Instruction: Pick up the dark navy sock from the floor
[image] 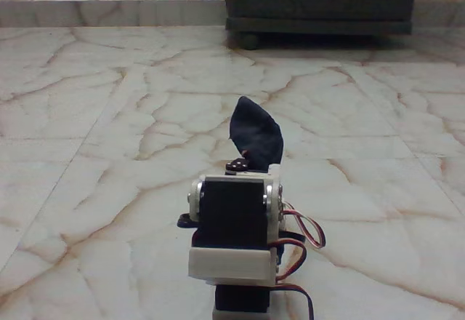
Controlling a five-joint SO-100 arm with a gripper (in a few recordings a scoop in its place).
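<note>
The fixed view looks along the floor [109, 116] from low down and from behind the arm [234, 222], which stands in the lower middle of the picture with its back to the camera. What shows of the arm is a black motor block set between white plastic side plates, a white bracket below it, and a second black block at the bottom edge. Red, black and white wires [305, 236] loop out from its right side and trail down toward the bottom of the picture. The sock [256, 134] is very dark, almost black in this light, and rises above the top of the arm as a rounded, leaf-like shape that comes to a point at the upper left. Its lower end disappears behind the arm's upper bracket, so it stands up clear of the tiles rather than lying flat on them. The gripper itself is hidden behind the arm body and the sock, so I cannot tell how far its fingers are spread, nor see them touching the fabric. The floor is glossy cream marble with reddish-brown veins and thin grout lines, and it reflects soft light. At the far end of the floor a dark wooden cabinet [320, 0] sits against the wall on a low base, with one round foot [249, 41] showing under its left corner. A pale skirting strip [109, 11] runs along the wall to the left of the cabinet.
</note>
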